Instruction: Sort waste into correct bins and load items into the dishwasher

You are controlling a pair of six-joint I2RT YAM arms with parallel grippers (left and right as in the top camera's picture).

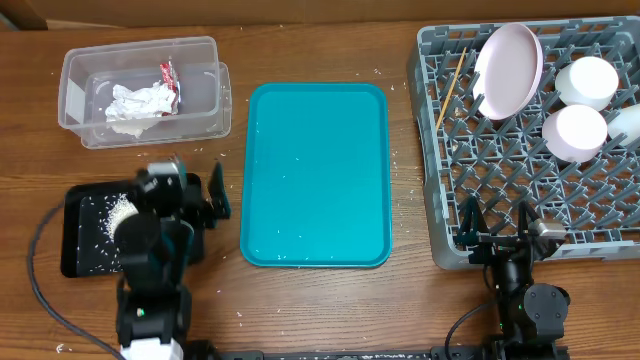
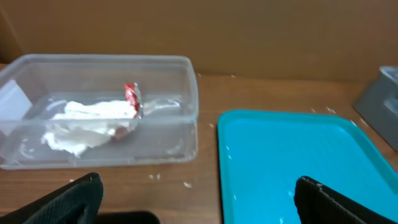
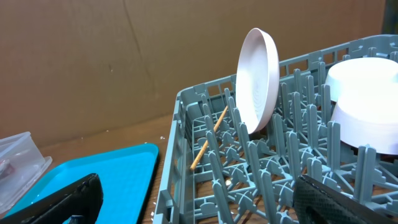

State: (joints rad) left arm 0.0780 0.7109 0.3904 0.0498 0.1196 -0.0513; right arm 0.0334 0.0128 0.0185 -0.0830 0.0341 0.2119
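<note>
From above, the left end effector (image 1: 216,193) is hanging spread wide and empty between the black tray (image 1: 85,252) and the teal tray (image 1: 316,170). The right end effector (image 1: 495,222) is gaping, empty, over the grey rack's (image 1: 450,160) near edge. At the left wrist, the napkin (image 2: 84,124) and wrapper (image 2: 132,99) are lying in the clear tub (image 2: 186,81). At the right wrist, the plate (image 3: 258,81) is standing on edge in the rack beside the wooden stick (image 3: 208,146).

A brown wooden table (image 1: 320,305) carrying four containers.
A clear tub (image 1: 200,100) sits at the far left, with a black tray (image 1: 80,255) nearer on the same side. A teal tray (image 1: 315,170) lies flat in the middle, and a grey dish rack (image 1: 480,170) fills the right. A few white specks (image 2: 186,184) dot the bare wood between the tub and the teal tray.
</note>
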